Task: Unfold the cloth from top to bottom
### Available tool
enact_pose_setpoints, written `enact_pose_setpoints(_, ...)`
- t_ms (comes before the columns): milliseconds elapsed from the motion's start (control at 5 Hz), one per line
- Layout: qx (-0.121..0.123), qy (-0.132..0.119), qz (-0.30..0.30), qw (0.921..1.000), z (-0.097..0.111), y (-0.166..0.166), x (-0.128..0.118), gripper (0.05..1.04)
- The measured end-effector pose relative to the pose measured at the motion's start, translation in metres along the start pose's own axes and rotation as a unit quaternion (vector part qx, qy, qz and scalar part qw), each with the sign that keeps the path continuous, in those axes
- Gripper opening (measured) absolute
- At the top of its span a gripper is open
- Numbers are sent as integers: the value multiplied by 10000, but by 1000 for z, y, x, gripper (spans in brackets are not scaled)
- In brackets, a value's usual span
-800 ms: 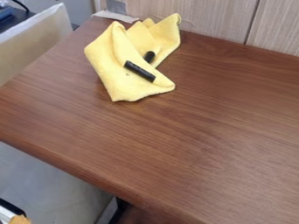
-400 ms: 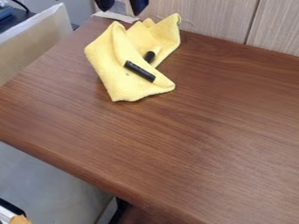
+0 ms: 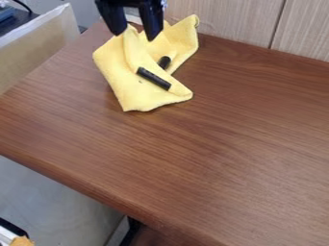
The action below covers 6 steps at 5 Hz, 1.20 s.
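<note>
Descending from the view's top edge since the earlier frame, the gripper (image 3: 134,36) is now positioned at the upper end of the yellow cloth (image 3: 133,91). Claw state: fingers apart; contact with the fabric cannot be determined. Cloth position: folded and creased, near the far left corner of the tabletop (image 3: 212,144), unchanged. Two black strips (image 3: 153,79) show on the cloth, the longer one slanting across its middle.

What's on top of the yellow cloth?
Two black cylindrical pieces show on the yellow cloth: a longer one and a shorter one nearer the wall. Folds hide the cloth's inner layers and anything between them.
</note>
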<state>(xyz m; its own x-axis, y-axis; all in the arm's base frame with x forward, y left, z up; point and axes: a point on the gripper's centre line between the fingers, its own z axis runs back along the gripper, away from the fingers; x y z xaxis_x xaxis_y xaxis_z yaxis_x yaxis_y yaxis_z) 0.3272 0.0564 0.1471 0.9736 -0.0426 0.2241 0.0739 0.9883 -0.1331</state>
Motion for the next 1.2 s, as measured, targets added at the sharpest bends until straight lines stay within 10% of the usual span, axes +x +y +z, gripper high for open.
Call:
enact_pose_setpoints(200,-16,91,-40,9999,-15,3,-6,952)
enact_pose_setpoints(800,79,279,-88,9995,-30,1,-8,148)
enact_pose_setpoints(1200,62,271,-112,9996,-30,-1,-7,53)
